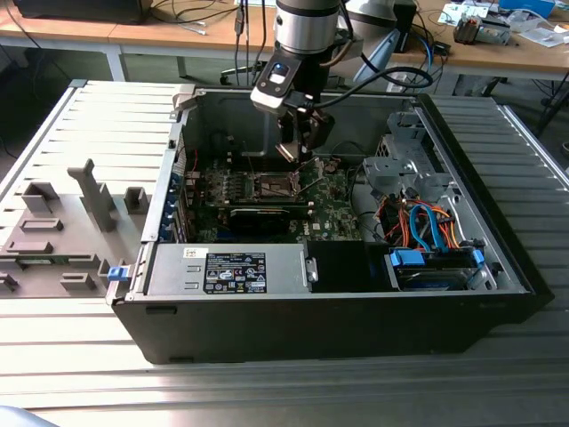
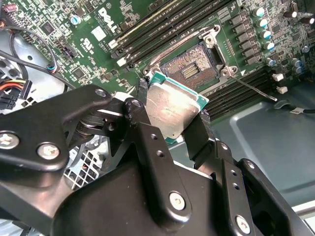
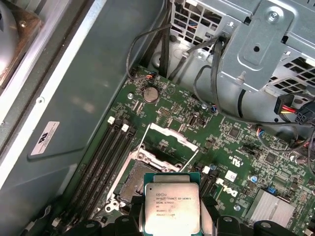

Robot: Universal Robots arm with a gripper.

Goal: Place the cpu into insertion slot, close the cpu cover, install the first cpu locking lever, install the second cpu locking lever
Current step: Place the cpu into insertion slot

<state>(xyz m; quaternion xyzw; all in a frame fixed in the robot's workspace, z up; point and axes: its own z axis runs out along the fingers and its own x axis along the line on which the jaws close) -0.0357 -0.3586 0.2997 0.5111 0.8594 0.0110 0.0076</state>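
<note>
My gripper [image 2: 172, 110] is shut on the cpu [image 2: 170, 105], a flat square chip with a silvery top and green edge, one black finger [image 2: 141, 96] on each side. In the first wrist view the cpu [image 3: 172, 201] hangs a little above the board, partly covering the insertion slot [image 3: 129, 181]. The second wrist view shows the insertion slot [image 2: 192, 69] bare, its dark pin field exposed. The cpu cover [image 3: 170, 137] stands swung up at the slot's side. A thin locking lever [image 2: 253, 89] sticks out beside the slot. In the exterior view the gripper [image 1: 296, 153] hovers over the motherboard [image 1: 329, 209].
The open computer case [image 1: 498, 294] lies on a slatted metal table [image 1: 98, 133]. Black memory slots [image 3: 106, 157] run beside the socket. A silver drive cage [image 3: 266, 44] with cables [image 1: 422, 222] sits at the exterior view's right. A grey fixture [image 1: 53, 236] stands at its left.
</note>
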